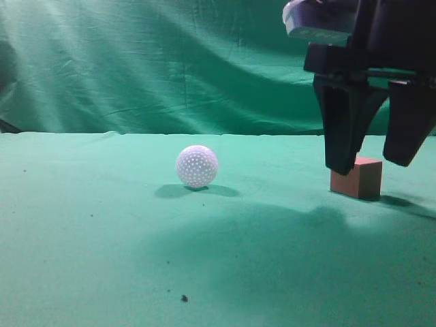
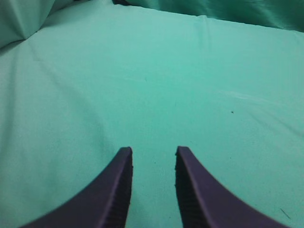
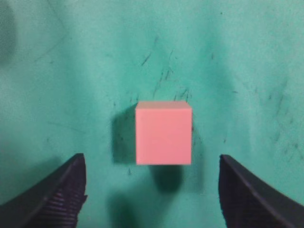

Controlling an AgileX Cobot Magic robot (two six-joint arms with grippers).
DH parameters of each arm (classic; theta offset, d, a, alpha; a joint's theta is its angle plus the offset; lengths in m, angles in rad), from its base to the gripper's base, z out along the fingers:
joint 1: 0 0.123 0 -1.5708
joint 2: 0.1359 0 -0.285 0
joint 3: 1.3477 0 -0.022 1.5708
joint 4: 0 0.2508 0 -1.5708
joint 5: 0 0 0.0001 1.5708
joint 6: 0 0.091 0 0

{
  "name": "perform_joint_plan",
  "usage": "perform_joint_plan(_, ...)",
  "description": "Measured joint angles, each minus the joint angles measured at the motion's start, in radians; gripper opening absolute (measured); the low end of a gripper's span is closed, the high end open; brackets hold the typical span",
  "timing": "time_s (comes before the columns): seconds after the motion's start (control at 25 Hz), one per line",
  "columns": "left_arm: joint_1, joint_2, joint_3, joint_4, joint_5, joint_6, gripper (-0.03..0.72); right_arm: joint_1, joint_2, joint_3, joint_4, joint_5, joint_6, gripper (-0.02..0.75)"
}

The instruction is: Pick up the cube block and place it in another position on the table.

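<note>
Two loose things are sitting on the table [image 1: 82, 231], whose green cloth is running up into a draped backdrop [image 1: 136, 61] of the same colour: the cube block [image 1: 357, 177] over on the right side and a white dimpled ball [image 1: 197, 166] near the middle, well apart from each other. The cube block is resting flat on the cloth, showing a reddish-brown side and a lighter pinkish top. The right gripper [image 1: 379, 162] is hanging directly above the block with its dark fingers spread wide; in the exterior view one finger [image 1: 342, 129] is passing in front of the block's left edge and the other is hanging to its right, both tips sitting at about the height of the block's top. From the right wrist view the cube block [image 3: 164, 132] is lying in the gap, clear of both fingers, with the right gripper [image 3: 152, 190] holding nothing. The left gripper [image 2: 153, 159] is showing only in its own wrist view, its two dark fingers standing a little apart over bare green cloth, gripping nothing. A few small dark specks are dotting the cloth near the front.
</note>
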Motion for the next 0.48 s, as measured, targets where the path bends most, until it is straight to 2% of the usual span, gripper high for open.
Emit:
perform_joint_plan(0.08,0.000,0.000,0.000,0.000,0.000,0.000,0.262,0.000,0.020,0.000,-0.004,-0.019,0.005,0.493)
perform_joint_plan(0.12,0.000,0.000,0.000,0.000,0.000,0.000,0.262,0.000,0.027,-0.003,-0.006,-0.025,0.013,0.449)
perform_joint_plan(0.2,0.000,0.000,0.000,0.000,0.000,0.000,0.262,0.000,0.029,-0.016,-0.009,-0.023,0.039,0.274)
perform_joint_plan(0.24,0.000,0.000,0.000,0.000,0.000,0.000,0.262,0.000,0.029,-0.032,-0.014,-0.016,0.050,0.214)
perform_joint_plan(0.36,0.000,0.000,0.000,0.000,0.000,0.000,0.262,0.000,0.029,-0.099,-0.058,0.023,0.075,0.218)
perform_joint_plan(0.48,0.000,0.000,0.000,0.000,0.000,0.000,0.262,-0.004,0.029,-0.184,-0.158,0.064,0.136,0.218)
